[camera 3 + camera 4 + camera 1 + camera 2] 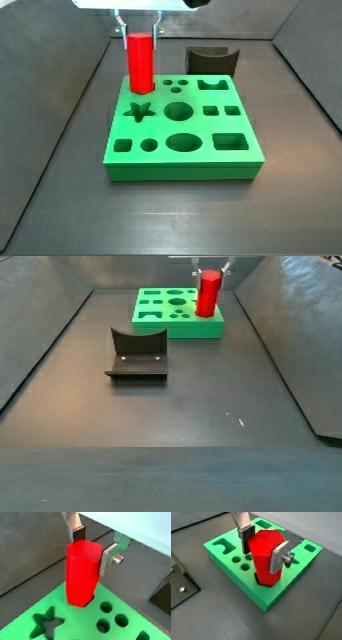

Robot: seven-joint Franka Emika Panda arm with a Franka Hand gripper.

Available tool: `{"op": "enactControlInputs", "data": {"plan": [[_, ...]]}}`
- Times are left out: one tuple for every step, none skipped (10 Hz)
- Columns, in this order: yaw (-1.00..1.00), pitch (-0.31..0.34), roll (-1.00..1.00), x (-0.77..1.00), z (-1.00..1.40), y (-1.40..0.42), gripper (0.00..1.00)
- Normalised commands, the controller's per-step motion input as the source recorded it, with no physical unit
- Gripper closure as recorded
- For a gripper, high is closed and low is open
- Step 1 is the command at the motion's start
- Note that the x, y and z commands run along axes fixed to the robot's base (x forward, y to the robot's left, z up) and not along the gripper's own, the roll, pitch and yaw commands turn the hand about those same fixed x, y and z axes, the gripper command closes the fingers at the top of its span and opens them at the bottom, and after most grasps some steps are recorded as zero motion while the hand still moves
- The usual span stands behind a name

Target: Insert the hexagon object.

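Clamping the red peg (268, 558) near its top, the claw (263, 544) is hanging above a corner of the green block (187, 163). The peg is standing upright, its lower end meeting the block's top face. A dark curved piece (136, 356) is resting on the floor nearby.

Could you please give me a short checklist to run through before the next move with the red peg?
1. Gripper shut on the tall bright red plastic hexagon peg: ok.
2. Peg upright in both side views: ok.
3. Peg's lower end at a corner of the green block with shaped holes: ok.
4. Peg seated in its hole: cannot tell; most of it stands above the block.
5. Dark grey curved piece apart from the peg: ok.
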Motion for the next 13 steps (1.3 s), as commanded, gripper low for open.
{"op": "enactControlInputs", "data": {"plan": [[0.00, 0.006, 0.03, 0.00, -0.24, 0.13, 1.00], [0.00, 0.039, 0.03, 0.05, -0.03, 0.00, 1.00], [0.00, 0.004, 0.21, 0.00, -0.07, -0.12, 1.00], [0.00, -0.050, 0.44, -0.06, -0.48, -0.35, 1.00], [0.00, -0.079, 0.15, 0.00, -0.79, -0.45, 1.00], [0.00, -0.020, -0.07, 0.00, -0.74, -0.27, 1.00], [0.00, -0.037, -0.08, 0.00, -0.69, -0.25, 1.00], [0.00, -0.090, -0.17, -0.15, -0.75, -0.05, 1.00], [0.00, -0.071, -0.06, -0.25, -1.00, 0.00, 1.00], [-0.04, -0.079, 0.00, -0.25, -1.00, 0.00, 1.00], [-0.07, -0.071, 0.00, -0.19, -0.87, 0.00, 1.00], [0.00, 0.000, -0.10, 0.00, -0.07, 0.00, 1.00], [0.00, 0.000, 0.00, 0.00, 0.00, 0.00, 1.00]]}}
